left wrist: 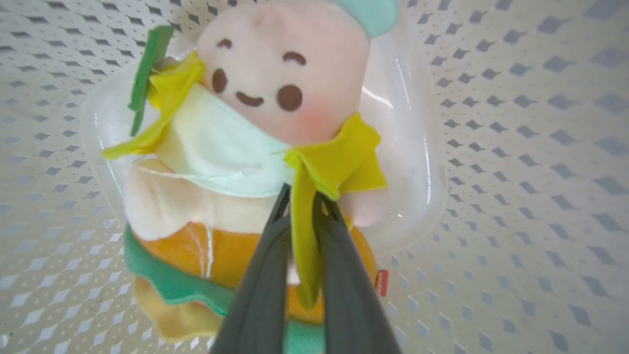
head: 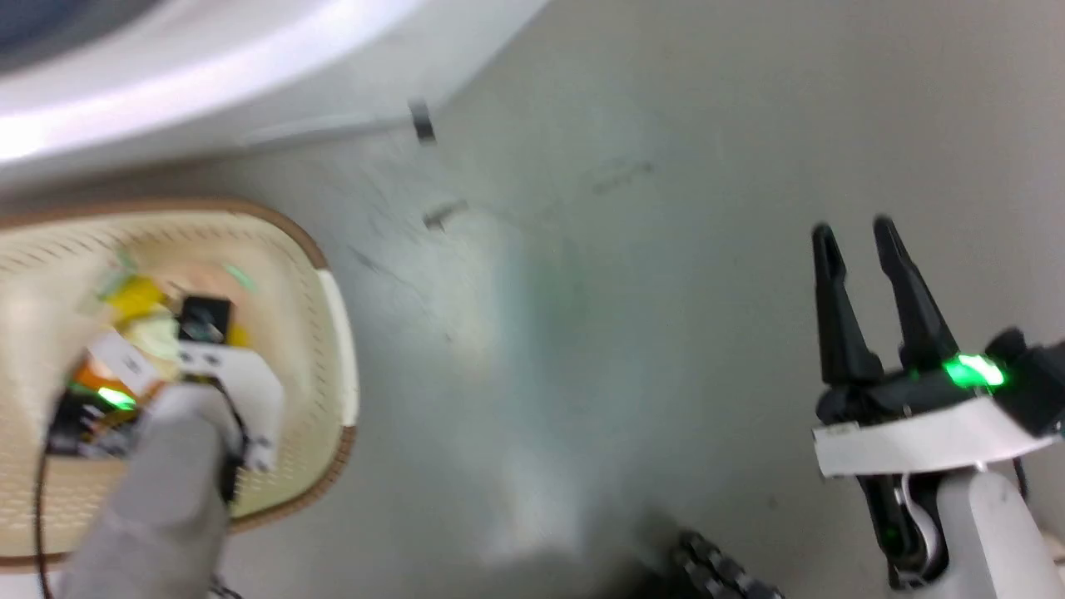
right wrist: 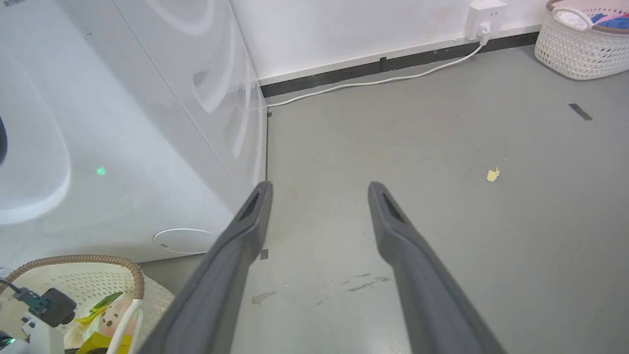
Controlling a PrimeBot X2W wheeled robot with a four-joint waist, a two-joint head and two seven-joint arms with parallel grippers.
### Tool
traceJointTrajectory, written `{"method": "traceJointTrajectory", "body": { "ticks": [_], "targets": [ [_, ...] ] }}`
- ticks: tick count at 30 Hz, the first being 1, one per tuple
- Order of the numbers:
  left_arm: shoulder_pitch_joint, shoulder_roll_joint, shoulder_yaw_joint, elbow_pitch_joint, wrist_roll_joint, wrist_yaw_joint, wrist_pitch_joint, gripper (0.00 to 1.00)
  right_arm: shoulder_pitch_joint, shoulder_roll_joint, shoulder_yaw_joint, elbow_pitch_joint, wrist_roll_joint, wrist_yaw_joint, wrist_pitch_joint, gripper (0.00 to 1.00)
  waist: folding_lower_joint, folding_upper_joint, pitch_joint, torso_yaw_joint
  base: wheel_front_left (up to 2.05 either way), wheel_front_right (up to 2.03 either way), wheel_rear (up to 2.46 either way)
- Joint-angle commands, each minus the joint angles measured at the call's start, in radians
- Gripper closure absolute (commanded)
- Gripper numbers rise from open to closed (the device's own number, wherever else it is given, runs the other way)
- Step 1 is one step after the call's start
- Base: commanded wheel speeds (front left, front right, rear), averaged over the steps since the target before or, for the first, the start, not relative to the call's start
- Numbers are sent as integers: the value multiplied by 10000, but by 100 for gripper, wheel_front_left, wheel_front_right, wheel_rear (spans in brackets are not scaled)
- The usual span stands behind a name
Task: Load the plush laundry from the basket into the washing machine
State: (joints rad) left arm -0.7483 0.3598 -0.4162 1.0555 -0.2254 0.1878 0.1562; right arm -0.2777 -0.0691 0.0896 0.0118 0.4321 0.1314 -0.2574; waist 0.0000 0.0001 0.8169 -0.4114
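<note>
Plush laundry in left fingers, inside basket, floor alongside

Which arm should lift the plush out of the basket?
Left. The left gripper is inside the basket, shut on a yellow flap of the plush. The right gripper hangs open over the floor, apart from the basket.

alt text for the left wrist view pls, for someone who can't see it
The left gripper pinches a yellow flap of a soft toy between its two dark fingers. The toy is a smiling pink-faced doll on an orange and green burger body. It lies inside a cream perforated basket.
</note>
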Motion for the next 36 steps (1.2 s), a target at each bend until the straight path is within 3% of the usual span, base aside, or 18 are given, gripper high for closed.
{"method": "traceJointTrajectory", "body": {
  "ticks": [1,11,16,19,29,34,36],
  "targets": [
    [393,-237,112,70,-219,-99,-468,100,331,-116,-133,75,-179,-7,-44,0,0,-1,-1943,975,0,0,0],
    [2106,-1287,511,-149,-1108,-633,-3582,100,1672,-329,-471,205,-954,-7,-44,0,0,-1,-4586,2061,0,0,0],
    [2916,-1630,711,-1100,-1367,-789,-4127,100,2171,-338,-519,219,-1225,-7,-44,0,0,-1,-5384,2440,0,0,0],
    [3423,-1697,935,-2424,-1342,-717,-4170,100,2402,-310,-524,210,-1341,-7,-44,0,0,-1,-5687,2575,0,0,0],
    [4725,-1765,2130,-7903,-661,-427,-4177,100,2533,-254,-338,54,-1404,-7,-44,0,0,-1,-5560,2469,0,0,0],
    [4083,-1540,2282,-9011,-353,-399,-4136,100,2268,-315,-244,-16,-1249,-7,-44,0,0,-1,-4863,2171,0,0,0],
    [3122,-1364,2429,-9451,-387,-379,-3587,100,2001,-341,-236,-61,-1070,-7,-44,0,0,-1,-4229,1915,0,0,0]
  ]
}}
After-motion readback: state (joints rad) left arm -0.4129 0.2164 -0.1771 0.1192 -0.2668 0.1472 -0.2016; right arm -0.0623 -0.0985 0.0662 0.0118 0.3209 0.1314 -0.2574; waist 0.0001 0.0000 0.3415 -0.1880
